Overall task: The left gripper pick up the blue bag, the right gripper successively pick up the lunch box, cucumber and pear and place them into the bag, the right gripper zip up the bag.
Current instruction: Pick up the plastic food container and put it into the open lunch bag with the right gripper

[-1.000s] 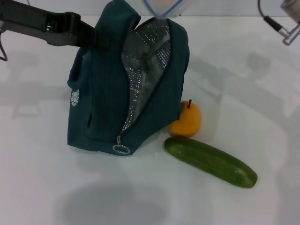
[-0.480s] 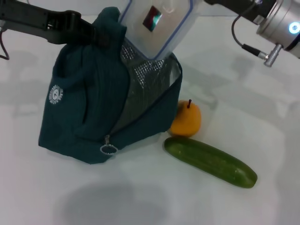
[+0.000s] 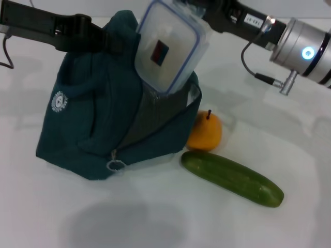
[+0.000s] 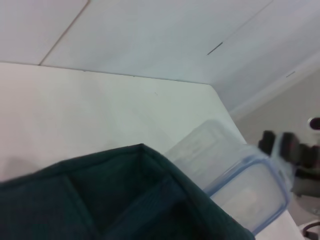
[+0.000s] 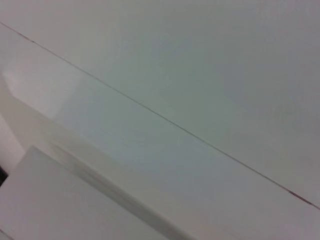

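The blue bag stands on the white table, its top held up by my left gripper, which is shut on the fabric at the bag's upper edge. My right gripper comes in from the upper right, shut on the top end of the lunch box. The box is tilted, its lower end inside the bag's open mouth. The pear sits against the bag's right side. The cucumber lies in front of it. The left wrist view shows the bag's edge and the lunch box.
The bag's ring zip pull hangs low at its front, and a white round logo is on its left face. The white table extends to the right and front. The right wrist view shows only pale surfaces.
The right arm has come down and left, lowering the lunch box from above the bag into its mouth. The bag has leaned and shifted left. Pear and cucumber have not moved.
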`<state>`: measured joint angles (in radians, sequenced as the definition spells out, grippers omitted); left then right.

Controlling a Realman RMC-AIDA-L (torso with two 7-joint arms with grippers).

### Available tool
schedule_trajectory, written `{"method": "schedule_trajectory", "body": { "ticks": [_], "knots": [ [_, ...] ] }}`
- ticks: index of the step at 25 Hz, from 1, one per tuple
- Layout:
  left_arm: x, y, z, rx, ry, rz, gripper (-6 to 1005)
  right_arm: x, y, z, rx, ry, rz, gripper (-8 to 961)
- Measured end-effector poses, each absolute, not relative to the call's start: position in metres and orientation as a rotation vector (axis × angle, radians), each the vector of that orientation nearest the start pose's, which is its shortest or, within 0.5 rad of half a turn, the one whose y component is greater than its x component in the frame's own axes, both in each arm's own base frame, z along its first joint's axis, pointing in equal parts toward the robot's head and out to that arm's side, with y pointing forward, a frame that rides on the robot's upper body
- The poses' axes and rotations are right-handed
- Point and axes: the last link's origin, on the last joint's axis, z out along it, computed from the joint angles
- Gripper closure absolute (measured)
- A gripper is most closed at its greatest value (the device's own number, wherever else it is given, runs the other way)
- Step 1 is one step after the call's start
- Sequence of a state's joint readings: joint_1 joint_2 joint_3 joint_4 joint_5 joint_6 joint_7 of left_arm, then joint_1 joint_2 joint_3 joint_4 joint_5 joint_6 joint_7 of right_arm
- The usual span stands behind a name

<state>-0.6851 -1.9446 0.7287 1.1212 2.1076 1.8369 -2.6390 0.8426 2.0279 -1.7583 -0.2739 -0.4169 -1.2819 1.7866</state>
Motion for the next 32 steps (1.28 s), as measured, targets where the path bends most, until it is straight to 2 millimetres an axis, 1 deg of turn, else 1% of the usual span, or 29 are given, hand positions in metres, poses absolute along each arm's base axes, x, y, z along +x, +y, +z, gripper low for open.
{"method": "schedule_trajectory", "body": {
  "ticks": [2,5,12,15,17,25,29,32],
  "knots": [
    [-0.18,0.368,0.109,-2.56,-1.595,-0.476,955,0.123,0.396,-0.048,-2.38,1.473,1.554,823],
    [-0.181,0.368,0.109,-2.558,-1.596,-0.477,955,0.123,0.393,-0.052,-2.4,1.466,1.529,816],
    [-0.183,0.367,0.108,-2.557,-1.598,-0.478,955,0.11,0.388,-0.055,-2.465,1.408,1.545,801],
    [-0.183,0.367,0.108,-2.557,-1.598,-0.482,954,0.109,0.384,-0.062,-2.495,1.42,1.516,794],
    [-0.183,0.366,0.109,-2.557,-1.599,-0.485,954,0.111,0.382,-0.069,-2.51,1.435,1.465,790],
    [-0.184,0.366,0.107,-2.558,-1.606,-0.484,955,0.122,0.381,-0.079,-2.49,1.475,1.358,772],
    [-0.185,0.365,0.106,-2.56,-1.616,-0.482,955,0.123,0.383,-0.081,-2.479,1.475,1.328,763],
    [-0.185,0.365,0.106,-2.561,-1.617,-0.482,955,0.121,0.384,-0.081,-2.493,1.429,1.324,757]
  ]
}}
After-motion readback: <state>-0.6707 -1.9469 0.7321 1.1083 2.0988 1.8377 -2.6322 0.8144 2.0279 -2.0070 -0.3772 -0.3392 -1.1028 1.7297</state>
